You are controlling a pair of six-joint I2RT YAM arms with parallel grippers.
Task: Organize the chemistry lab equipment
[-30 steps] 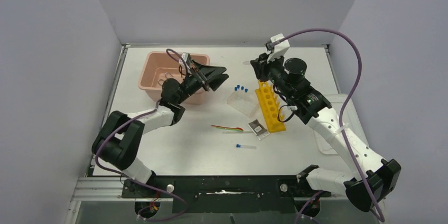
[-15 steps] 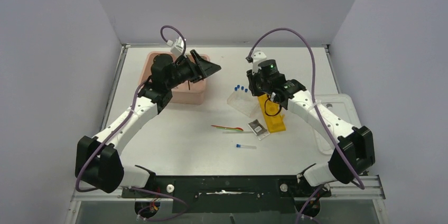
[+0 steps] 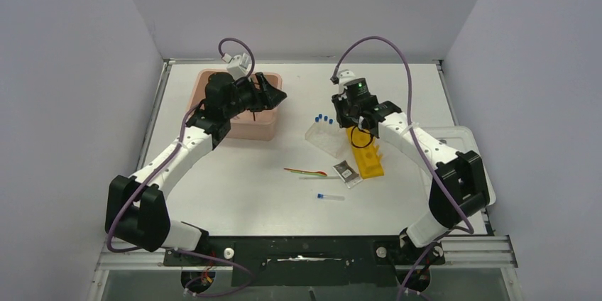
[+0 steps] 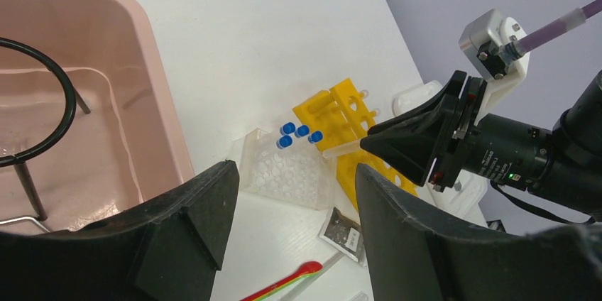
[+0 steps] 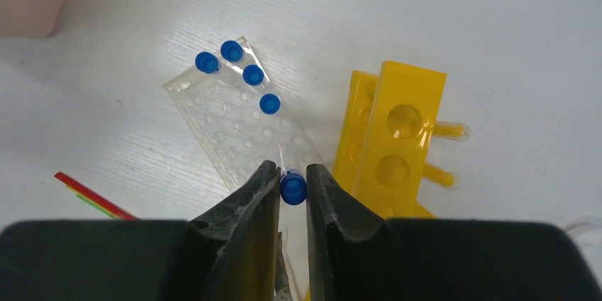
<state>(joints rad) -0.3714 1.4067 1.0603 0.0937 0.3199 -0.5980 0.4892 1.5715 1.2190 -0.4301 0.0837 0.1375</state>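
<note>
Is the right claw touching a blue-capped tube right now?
Touching. The right wrist view shows the right claw shut on the blue-capped tube, its blue cap pinched from both sides with no gap.

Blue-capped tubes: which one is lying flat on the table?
The lone blue-capped tube nearest the arm bases, lying flat. Four others stand in the clear tube rack; another is pinched in the right gripper.

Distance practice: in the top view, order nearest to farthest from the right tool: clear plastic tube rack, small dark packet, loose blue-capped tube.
1. Clear plastic tube rack, beside right tool.
2. Small dark packet, mid-table.
3. Loose blue-capped tube, near edge.
</note>
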